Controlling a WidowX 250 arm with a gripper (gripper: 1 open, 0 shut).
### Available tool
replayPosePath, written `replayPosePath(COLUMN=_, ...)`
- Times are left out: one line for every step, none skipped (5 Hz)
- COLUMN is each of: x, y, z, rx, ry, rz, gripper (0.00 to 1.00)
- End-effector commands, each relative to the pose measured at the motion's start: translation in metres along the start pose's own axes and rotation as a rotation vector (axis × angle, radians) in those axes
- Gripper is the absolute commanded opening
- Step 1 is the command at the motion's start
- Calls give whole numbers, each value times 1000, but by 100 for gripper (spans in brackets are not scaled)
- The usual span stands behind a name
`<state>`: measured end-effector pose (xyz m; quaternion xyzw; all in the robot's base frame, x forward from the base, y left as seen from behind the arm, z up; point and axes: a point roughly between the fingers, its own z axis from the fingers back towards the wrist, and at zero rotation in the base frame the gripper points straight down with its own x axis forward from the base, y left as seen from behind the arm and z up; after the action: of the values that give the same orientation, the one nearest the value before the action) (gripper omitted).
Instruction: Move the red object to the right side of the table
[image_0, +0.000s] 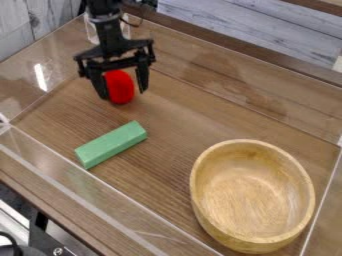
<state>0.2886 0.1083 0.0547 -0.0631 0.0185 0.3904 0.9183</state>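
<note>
Hand (116, 82) is pointing down with its fingers spread wide, straddling the red fruit (122, 86) at about 10 o'clock on the bench (241, 105), not clamped on it yet as far as I can tell. Moving right: green block (110, 144) near 8 o'clock, wooden bowl (259, 194) down at 4 o'clock. The fruit looks like light, soft, matte fabric, so probably squashy and not slippery. I'd squeeze it across the widest part of the body, not the leafy stem.
</note>
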Motion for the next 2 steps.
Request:
replayPosePath(x=28, y=-5, z=13, rx=-35, ry=-51, rz=21, gripper=100)
replayPosePath(x=48, y=-2, z=14, rx=-45, ry=-57, rz=45, gripper=100)
